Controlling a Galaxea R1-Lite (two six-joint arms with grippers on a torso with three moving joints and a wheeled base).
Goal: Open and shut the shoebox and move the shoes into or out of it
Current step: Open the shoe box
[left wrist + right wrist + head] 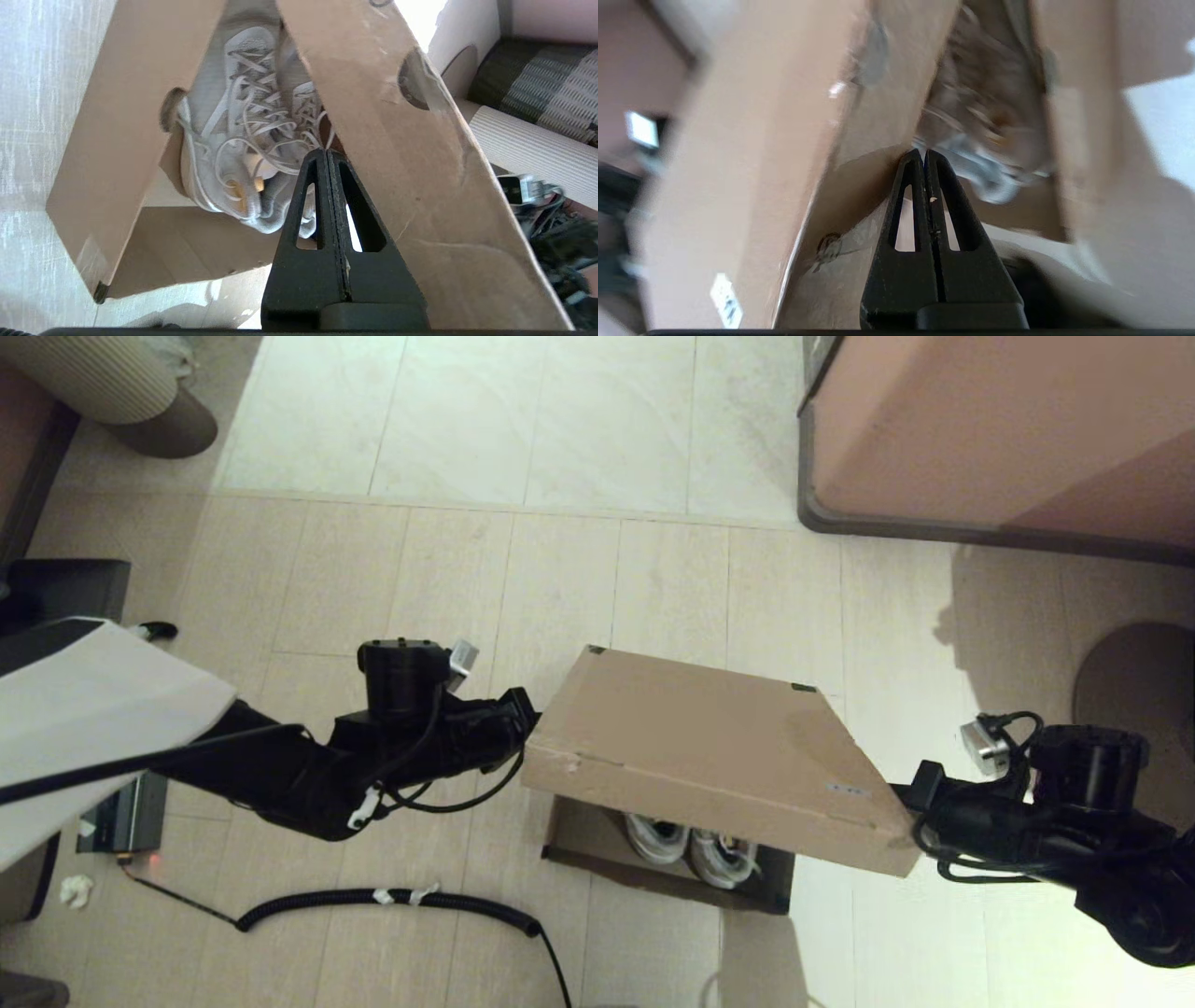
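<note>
The shoebox [653, 859] sits on the floor [560, 579] between the two arms, its lid [709, 756] raised to a slant over the open body. Each gripper sits at one end of the lid: the left gripper [523, 714] at the lid's left corner, the right gripper [920, 803] at its right corner. In both wrist views the fingers are pressed together with nothing between them, their tips up against the lid's side flap, so the lid seems propped or nudged rather than pinched. That is the main risk: with no real hold, the lid could slip off a fingertip and drop shut, or, if one arm rises faster than the other, twist on its hinge and crease. Pushing too hard at the corners could also drag the light cardboard box across the tiles. Inside the box lie the shoes [691, 845], white lace-up sneakers side by side, taking up part of the bottom; the head view shows them under the lid's near edge, and the left wrist view shows laces and tongues clearly. Loose laces could catch on a finger during any reach inside. A coiled cable [392, 899] lies on the floor near the box.
</note>
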